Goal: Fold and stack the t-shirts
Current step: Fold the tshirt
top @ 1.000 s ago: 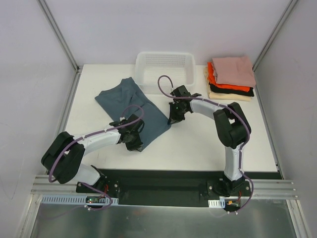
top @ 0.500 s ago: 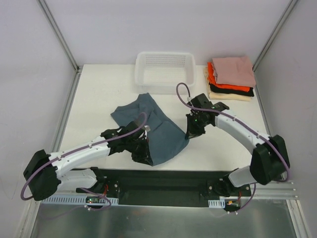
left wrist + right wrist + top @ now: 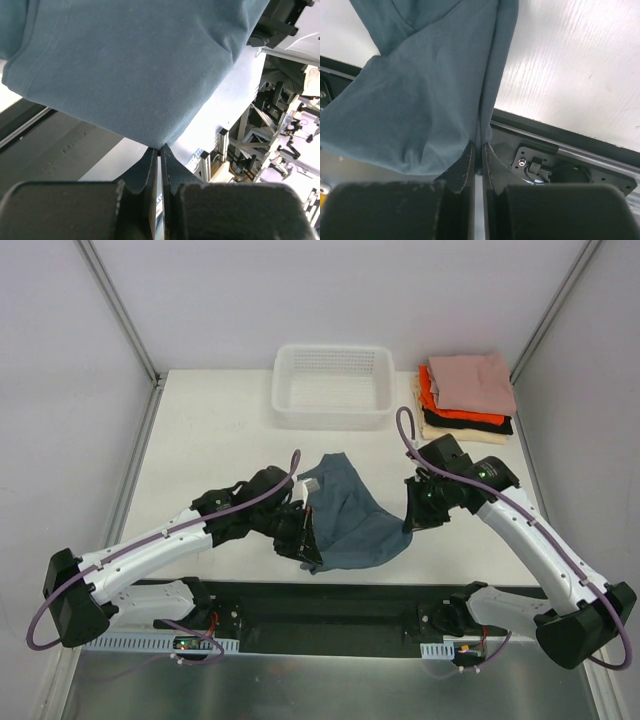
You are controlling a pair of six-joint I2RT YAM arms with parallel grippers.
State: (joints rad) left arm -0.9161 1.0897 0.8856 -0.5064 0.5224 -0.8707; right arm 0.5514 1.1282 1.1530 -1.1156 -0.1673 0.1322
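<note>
White matte desk [image 3: 200, 440] is carrying every item listed.

Black left gripper [image 3: 303, 538] [image 3: 160, 150] on a white arm: its jaws are pinching tight on one edge of the large slate blue-grey short-sleeved cloth t-shirt [image 3: 352, 520] [image 3: 135, 65], and the cloth is fanning out from the closed tips.

White plastic mesh basket [image 3: 330, 412], rectangular, is sitting at the far edge of the desk, apart from the shirt.

That shirt is hanging bunched between the two grippers near the front edge of the desk.

Black right gripper [image 3: 415, 518] [image 3: 480, 147]: its jaws are clamping on the opposite edge of the slate shirt [image 3: 420, 100], with cloth draping from them.

At the far right corner a stack is resting: dusty-pink folded t-shirt [image 3: 472, 380] on top, then orange-red folded t-shirt [image 3: 430, 392], black folded t-shirt [image 3: 470, 423] and cream folded t-shirt [image 3: 440, 432] at the bottom.
</note>
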